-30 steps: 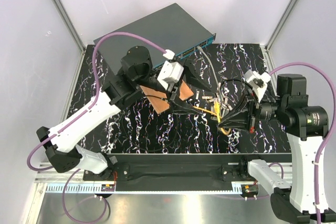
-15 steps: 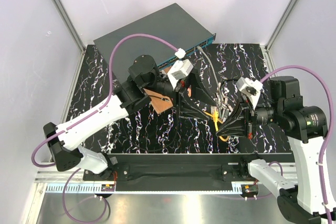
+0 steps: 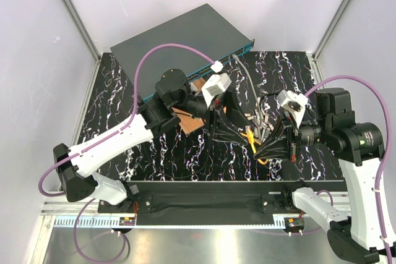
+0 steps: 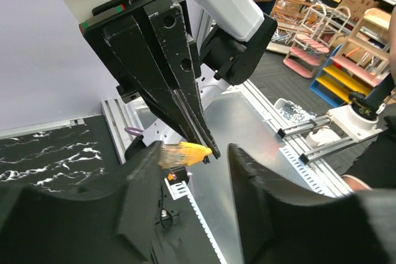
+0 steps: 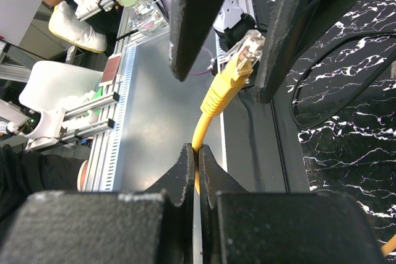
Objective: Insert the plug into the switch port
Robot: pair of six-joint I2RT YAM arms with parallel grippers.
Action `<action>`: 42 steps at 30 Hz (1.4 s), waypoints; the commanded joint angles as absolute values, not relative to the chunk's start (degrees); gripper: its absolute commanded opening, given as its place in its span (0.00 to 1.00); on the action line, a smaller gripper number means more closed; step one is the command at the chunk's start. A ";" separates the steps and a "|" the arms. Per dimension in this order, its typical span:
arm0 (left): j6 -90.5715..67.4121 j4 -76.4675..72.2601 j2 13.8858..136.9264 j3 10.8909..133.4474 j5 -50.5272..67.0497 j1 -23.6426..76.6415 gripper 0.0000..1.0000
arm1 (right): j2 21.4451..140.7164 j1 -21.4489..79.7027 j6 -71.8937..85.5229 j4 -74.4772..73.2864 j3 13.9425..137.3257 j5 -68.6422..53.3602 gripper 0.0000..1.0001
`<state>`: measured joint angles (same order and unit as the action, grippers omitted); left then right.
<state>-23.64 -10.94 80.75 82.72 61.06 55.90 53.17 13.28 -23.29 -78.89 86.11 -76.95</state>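
Top external view shows you the switch (image 3: 179, 38) lying askew at the far end of the black marbled desk (image 3: 124, 103), its teal port edge turned toward the arms. Your left gripper (image 3: 243, 130) and right gripper (image 3: 258, 146) meet near the middle of the desk, well apart from the switch, with the yellow plug (image 3: 249, 133) between them. A small wooden board (image 3: 189, 123) lies beside the left arm's wrist, and a bundle of loose cables (image 3: 260, 115) lies just beyond the plug. Left wrist view looks along your left gripper's two fingers (image 4: 148, 202), which stand apart. The right gripper comes down from above, its tips pressed together at the plug's yellow boot. The plug's clear tip lies against the finger on the left of that picture, and the other finger stands clear of it. Right wrist view shows your right gripper's fingers (image 5: 179, 177) clamped together on the yellow cable (image 5: 199, 135) just behind the boot. The plug rises tilted into the gap between the left gripper's fingers, its clear head close against the one on the right, with open space to the other. The plug is not yet in any port.
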 commanded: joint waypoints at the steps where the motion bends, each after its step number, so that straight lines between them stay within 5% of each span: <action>1: -26.37 -16.08 79.89 81.83 62.49 55.99 0.46 | 53.79 13.97 -24.43 -93.87 86.39 -76.64 0.00; 6: -29.43 -19.41 80.24 81.48 63.98 55.99 0.29 | 54.58 14.24 -24.61 -93.87 86.66 -76.73 0.00; 10: -31.20 -20.56 80.42 80.95 64.69 55.99 0.06 | 54.84 14.33 -24.09 -93.17 86.75 -76.20 0.00; 13: -32.34 -20.57 79.81 79.90 64.60 55.99 0.00 | 54.84 14.33 -20.14 -88.52 87.54 -73.22 0.29; 14: -32.69 -20.57 79.37 79.28 64.25 55.90 0.00 | 55.02 14.33 -18.39 -85.81 88.93 -69.91 0.55; 15: -33.30 -19.87 78.67 78.84 63.20 55.72 0.00 | 55.19 14.41 -17.50 -84.30 89.90 -67.79 0.64; 25: -44.38 -2.39 73.74 80.06 36.33 53.00 0.00 | 54.23 14.33 -17.75 -67.24 101.24 -44.22 0.94; 30: -48.16 8.61 74.18 84.99 18.47 53.09 0.00 | 55.98 14.24 -20.04 -66.45 103.10 -37.45 0.86; 42: -55.19 1.41 77.52 84.29 15.65 53.09 0.00 | 58.71 14.33 -22.06 -58.53 101.87 -38.67 0.70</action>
<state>-52.62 5.96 76.99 82.50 18.39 53.12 58.00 14.00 -20.40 -61.91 101.67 -38.09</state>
